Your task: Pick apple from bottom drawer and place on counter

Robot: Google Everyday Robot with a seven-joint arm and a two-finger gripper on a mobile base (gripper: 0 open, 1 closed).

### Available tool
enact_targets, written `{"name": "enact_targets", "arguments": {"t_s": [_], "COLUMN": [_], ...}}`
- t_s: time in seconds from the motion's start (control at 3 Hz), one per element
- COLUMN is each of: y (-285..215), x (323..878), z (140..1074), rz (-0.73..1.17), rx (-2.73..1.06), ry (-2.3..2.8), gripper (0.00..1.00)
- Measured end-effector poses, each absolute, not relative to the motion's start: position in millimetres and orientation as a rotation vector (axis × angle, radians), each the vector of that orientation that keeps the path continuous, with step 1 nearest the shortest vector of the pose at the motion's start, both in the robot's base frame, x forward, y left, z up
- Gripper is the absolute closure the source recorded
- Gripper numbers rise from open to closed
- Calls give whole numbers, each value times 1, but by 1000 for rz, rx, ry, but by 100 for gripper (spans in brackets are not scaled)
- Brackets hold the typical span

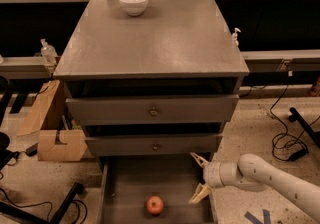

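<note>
1. The apple (155, 205) lies inside the open bottom drawer (131, 180), near its front.
2. The gripper (193, 178) hangs over the bottom drawer's right side, fingers spread wide, grasping nothing.
3. The counter (155, 43) tops the cabinet above the bottom drawer.

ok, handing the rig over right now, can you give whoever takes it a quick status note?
Claw: open, empty, at the right side of the open bottom drawer, to the right of the apple and not touching it.
Apple: on the drawer floor, toward the near end.
Counter: a white bowl at its far edge, no apple on it.
Done: drawer is out; arm is still on its way to the apple.
Left: grasp apple, lift, place on counter.
</note>
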State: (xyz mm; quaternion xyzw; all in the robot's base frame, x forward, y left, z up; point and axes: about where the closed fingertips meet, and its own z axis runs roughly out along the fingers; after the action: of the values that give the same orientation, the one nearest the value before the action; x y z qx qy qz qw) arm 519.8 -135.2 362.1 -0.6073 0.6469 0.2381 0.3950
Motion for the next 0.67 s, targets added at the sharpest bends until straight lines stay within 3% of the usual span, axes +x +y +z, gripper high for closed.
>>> {"name": "enact_targets", "arguments": {"t_s": [0.67], "y": [-90], "x": [526], "z": [310], "rz": [659], "rx": [-1597], "ry": [1643], "gripper": [0]}}
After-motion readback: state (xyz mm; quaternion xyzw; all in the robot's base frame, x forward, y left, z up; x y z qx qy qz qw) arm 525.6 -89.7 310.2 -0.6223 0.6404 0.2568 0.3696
